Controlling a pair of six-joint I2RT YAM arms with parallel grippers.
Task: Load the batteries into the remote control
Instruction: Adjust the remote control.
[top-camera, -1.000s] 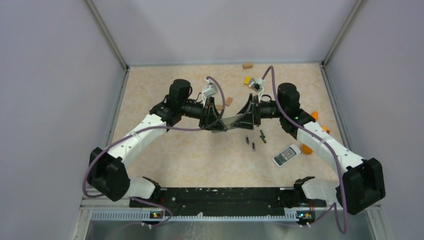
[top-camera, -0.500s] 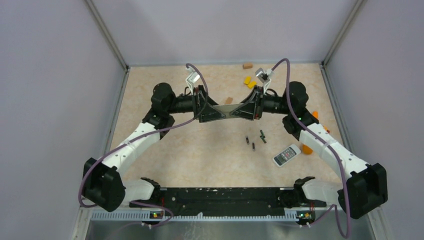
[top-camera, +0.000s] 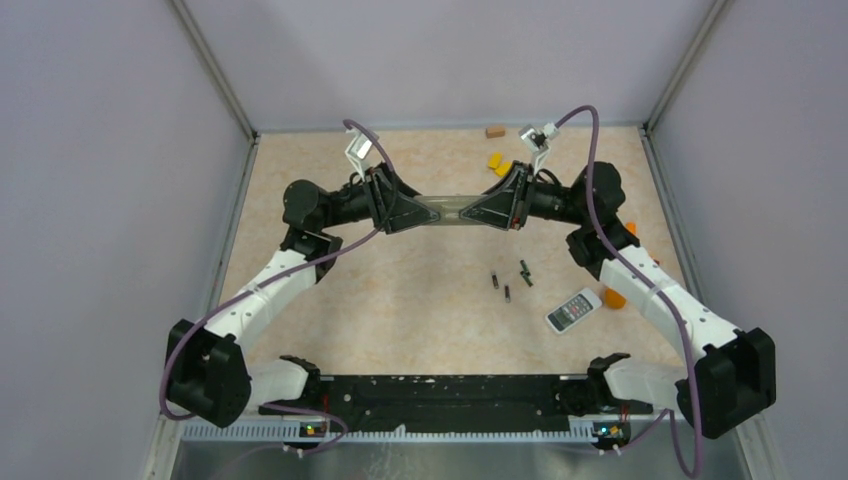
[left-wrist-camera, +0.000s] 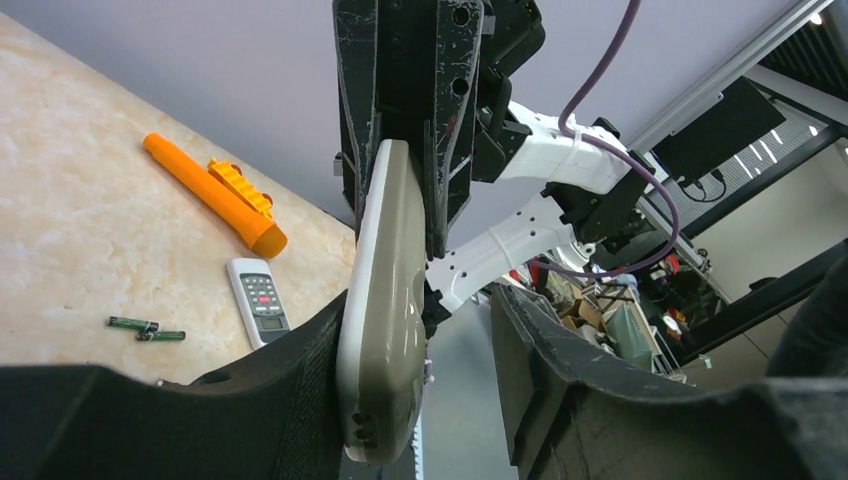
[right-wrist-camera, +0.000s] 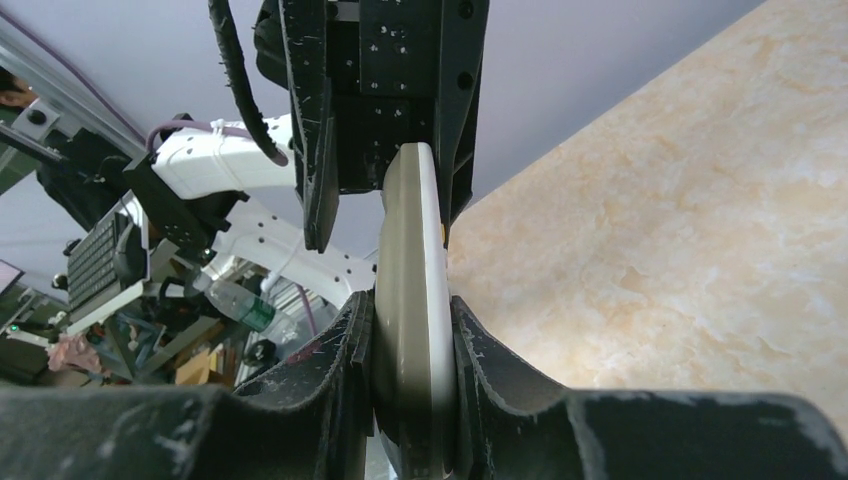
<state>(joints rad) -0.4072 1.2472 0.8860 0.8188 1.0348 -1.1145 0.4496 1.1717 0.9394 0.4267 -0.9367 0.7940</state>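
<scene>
R gripper (right-wrist-camera: 408, 310) pinches grey remote (right-wrist-camera: 410, 230) tight, L gripper (left-wrist-camera: 420, 310) hangs half-open round it, so it could tip & drop.

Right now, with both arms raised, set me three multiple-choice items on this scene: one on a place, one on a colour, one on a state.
1. The white button-faced plastic remote lies:
A) on the beige marble-patterned table
B) between the two pincers
C) in a drawer

2. The long plastic stick near it is:
A) blue
B) orange
C) black

3. The slim grey-beige remote body held in the air is clamped on both faces by:
A) the right pincer only
B) the left pincer only
C) neither

Key:
1 A: the top view shows it flat on the table.
2 B: the left wrist view shows it bright orange.
3 A: the right fingers press both faces, while one left finger stands clear of the body.
</scene>
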